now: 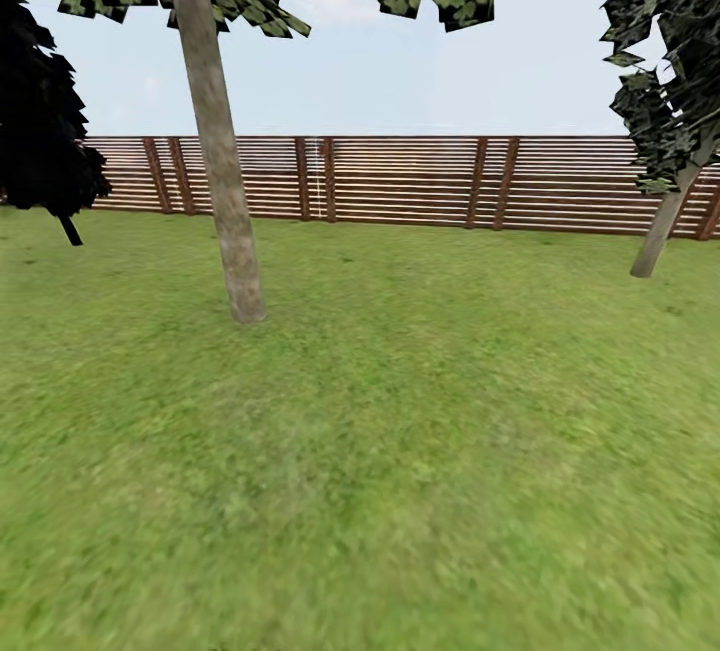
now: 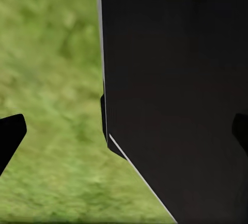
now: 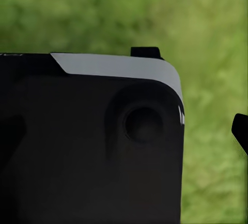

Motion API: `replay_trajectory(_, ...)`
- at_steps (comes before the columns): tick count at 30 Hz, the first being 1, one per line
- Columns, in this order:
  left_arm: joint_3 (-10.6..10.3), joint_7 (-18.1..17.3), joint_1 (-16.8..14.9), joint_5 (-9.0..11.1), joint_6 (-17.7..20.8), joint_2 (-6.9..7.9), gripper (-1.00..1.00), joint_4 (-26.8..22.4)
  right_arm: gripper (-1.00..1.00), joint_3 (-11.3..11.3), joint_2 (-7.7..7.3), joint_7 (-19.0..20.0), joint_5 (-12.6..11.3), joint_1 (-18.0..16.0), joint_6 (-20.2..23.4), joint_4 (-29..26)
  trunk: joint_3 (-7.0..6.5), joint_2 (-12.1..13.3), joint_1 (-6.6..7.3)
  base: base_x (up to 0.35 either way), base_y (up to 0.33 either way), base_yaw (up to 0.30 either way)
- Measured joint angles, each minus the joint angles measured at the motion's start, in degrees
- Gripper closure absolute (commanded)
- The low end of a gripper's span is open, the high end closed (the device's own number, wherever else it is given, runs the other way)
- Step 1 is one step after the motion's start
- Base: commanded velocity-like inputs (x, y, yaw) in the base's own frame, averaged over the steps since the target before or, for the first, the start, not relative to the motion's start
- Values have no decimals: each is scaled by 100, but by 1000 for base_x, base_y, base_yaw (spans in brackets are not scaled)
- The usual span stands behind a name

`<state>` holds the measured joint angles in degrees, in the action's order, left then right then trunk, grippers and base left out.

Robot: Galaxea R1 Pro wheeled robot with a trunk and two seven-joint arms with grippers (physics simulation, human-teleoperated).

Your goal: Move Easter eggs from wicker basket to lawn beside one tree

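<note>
The lawn [image 1: 400, 451] spreads ahead in mottled green up to the garden's slatted fence [image 1: 400, 181]. A tree [image 1: 225, 191] with a pale grey-beige trunk rises left of centre, a few paces off. A second pale-trunked tree [image 1: 665, 221] leans at the right by the fence. The Easter eggs and the wicker basket are out of view. My left gripper [image 2: 124, 133] is open, its dark fingertips [image 2: 11, 135] far apart, with nothing between them. My right gripper [image 3: 124, 131] looks open too; one of its fingertips [image 3: 241, 131] stands over grass, the other lost against my dark body.
An all-black tree [image 1: 45, 131] with a thin dark trunk stands at the far left. The reddish-brown fence closes the back of the yard. Black panels of my own body [image 2: 175, 95] [image 3: 88, 141] sit close behind both grippers.
</note>
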<state>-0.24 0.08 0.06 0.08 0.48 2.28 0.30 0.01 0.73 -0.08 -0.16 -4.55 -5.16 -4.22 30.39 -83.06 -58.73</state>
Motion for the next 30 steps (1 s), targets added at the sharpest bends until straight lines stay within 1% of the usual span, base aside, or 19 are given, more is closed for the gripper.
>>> replay_trajectory(7,0,0,0,0,0,0,-100,1,-100,-8,-3,0,-2,0,0,12,22,0,0,0,0,294)
replay_trajectory(10,0,0,-1,0,0,-1,-100,-1,-100,-8,-3,0,-13,-2,-65,19,32,0,0,0,0,294)
replay_trajectory(14,0,0,1,0,0,-1,-100,1,-100,-2,-3,0,-42,0,-422,36,45,0,0,0,0,294)
replay_trajectory(16,0,0,0,0,0,-3,-100,1,-100,-1,-3,0,-45,0,-469,38,52,0,0,0,0,294)
replay_trajectory(30,0,0,0,0,0,-1,-100,-1,-100,2,-3,8,-19,0,-501,39,100,0,0,0,0,292)
